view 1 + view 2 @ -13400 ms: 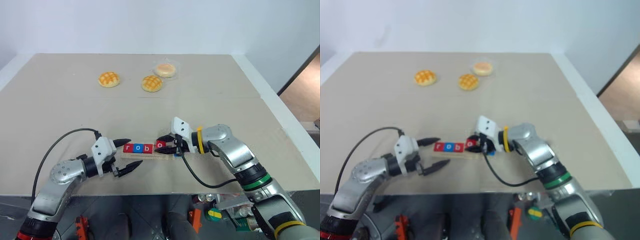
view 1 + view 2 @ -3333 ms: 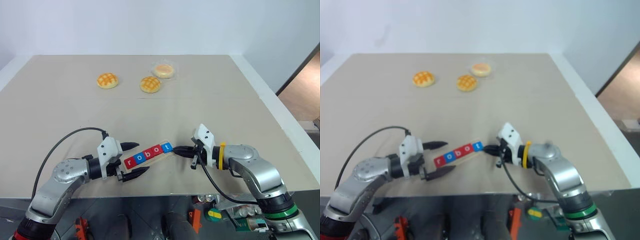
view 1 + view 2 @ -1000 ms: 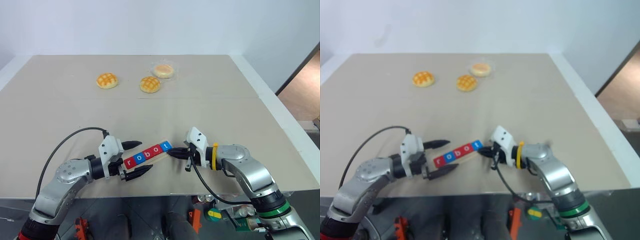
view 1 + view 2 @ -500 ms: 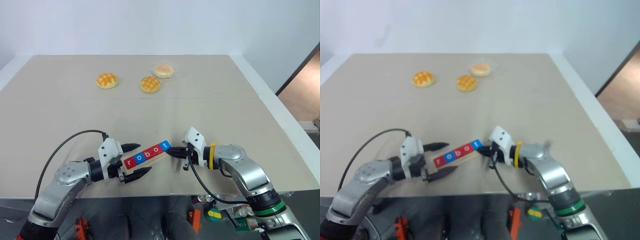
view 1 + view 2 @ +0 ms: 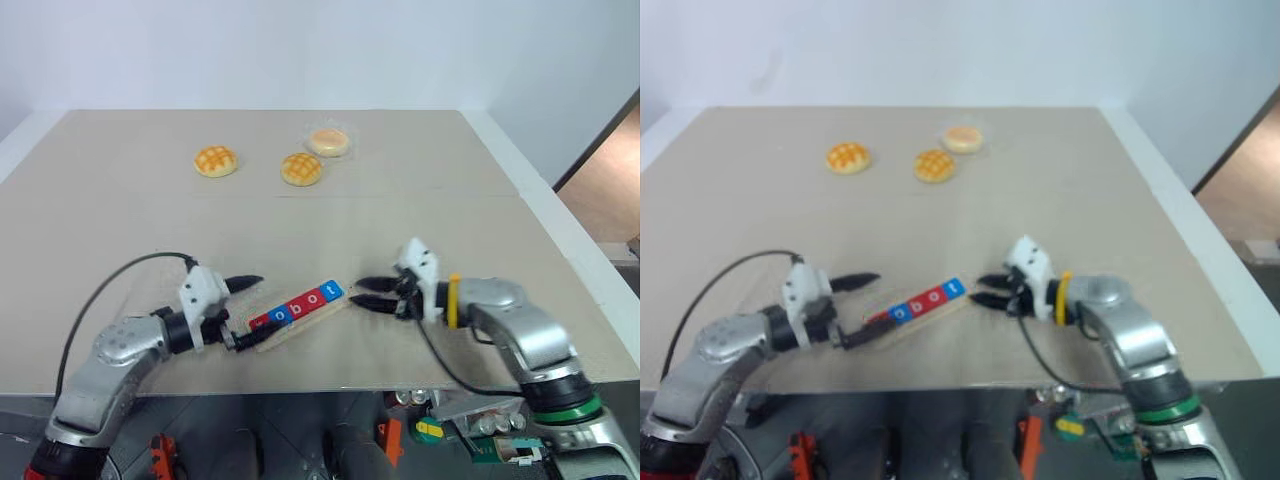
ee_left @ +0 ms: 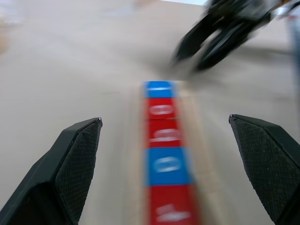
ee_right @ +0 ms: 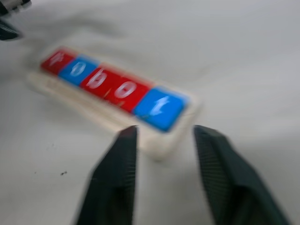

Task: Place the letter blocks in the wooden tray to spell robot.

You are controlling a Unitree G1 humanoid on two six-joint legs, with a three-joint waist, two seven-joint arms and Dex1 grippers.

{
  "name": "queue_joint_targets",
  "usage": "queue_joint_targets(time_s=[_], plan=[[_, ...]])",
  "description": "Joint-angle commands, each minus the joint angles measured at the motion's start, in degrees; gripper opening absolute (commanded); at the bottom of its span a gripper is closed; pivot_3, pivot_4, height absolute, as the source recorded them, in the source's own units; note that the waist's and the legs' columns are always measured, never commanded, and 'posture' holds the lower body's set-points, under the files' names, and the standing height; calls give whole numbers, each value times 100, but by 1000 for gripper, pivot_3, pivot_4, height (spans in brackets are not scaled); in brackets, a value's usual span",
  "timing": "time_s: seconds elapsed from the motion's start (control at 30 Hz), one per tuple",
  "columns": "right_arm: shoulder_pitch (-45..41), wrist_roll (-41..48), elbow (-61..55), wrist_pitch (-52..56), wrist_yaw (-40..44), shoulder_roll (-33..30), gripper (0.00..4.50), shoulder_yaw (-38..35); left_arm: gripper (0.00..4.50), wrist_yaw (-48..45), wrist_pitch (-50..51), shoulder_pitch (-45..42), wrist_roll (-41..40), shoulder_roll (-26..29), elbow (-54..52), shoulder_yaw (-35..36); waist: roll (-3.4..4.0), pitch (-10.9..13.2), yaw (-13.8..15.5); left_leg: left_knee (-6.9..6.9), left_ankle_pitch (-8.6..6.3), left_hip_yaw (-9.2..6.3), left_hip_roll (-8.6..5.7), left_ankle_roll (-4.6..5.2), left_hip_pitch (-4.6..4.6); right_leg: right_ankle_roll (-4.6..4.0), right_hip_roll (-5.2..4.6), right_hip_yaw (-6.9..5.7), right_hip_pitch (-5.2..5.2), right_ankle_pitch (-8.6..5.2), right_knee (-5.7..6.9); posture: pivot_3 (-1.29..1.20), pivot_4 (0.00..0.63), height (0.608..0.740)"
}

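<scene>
The letter blocks (image 5: 298, 304) lie in a row in the wooden tray (image 5: 292, 326) near the table's front edge and read r, o, b, o, t in red and blue. The tray sits slanted, with its t end farther back and to the right. My left gripper (image 5: 250, 312) is open, one finger on each side of the tray's r end, with the blocks (image 6: 164, 154) running away between its fingers (image 6: 75, 164). My right gripper (image 5: 356, 291) is open a short gap to the right of the blue t (image 7: 158, 107) and holds nothing.
Two golden buns (image 5: 217, 159) (image 5: 302, 168) and a wrapped bun (image 5: 329, 140) lie far back on the beige table. The table's front edge (image 5: 300, 386) runs just below the tray, and a white rim (image 5: 560, 230) borders its right side.
My right gripper has opened and drawn back to the right, away from the tray's t end. The left gripper has shifted a little to the left. The tray and blocks stay put.
</scene>
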Motion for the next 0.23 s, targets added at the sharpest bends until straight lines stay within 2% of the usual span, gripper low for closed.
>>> queue_joint_targets(time_s=[0.03,0.13,0.23], plan=[[-93,299,-5,-164,59,-26,3279,-414,4500,174,-134,-200,-4,1,215,338,0,0,-4,0,0,0,0,0,1,0,1,0,1,0,0,0,150,740],[-155,295,356,-543,-124,178,4378,-620,4500,426,-232,-315,316,77,691,477,0,0,-12,-4,0,2,1,0,2,0,2,2,0,0,0,0,150,740],[-199,53,884,-1210,-528,585,4476,-700,4500,616,-560,-396,605,133,1140,641,0,0,-15,-7,0,2,1,0,2,-1,4,3,-2,0,0,0,150,740]])
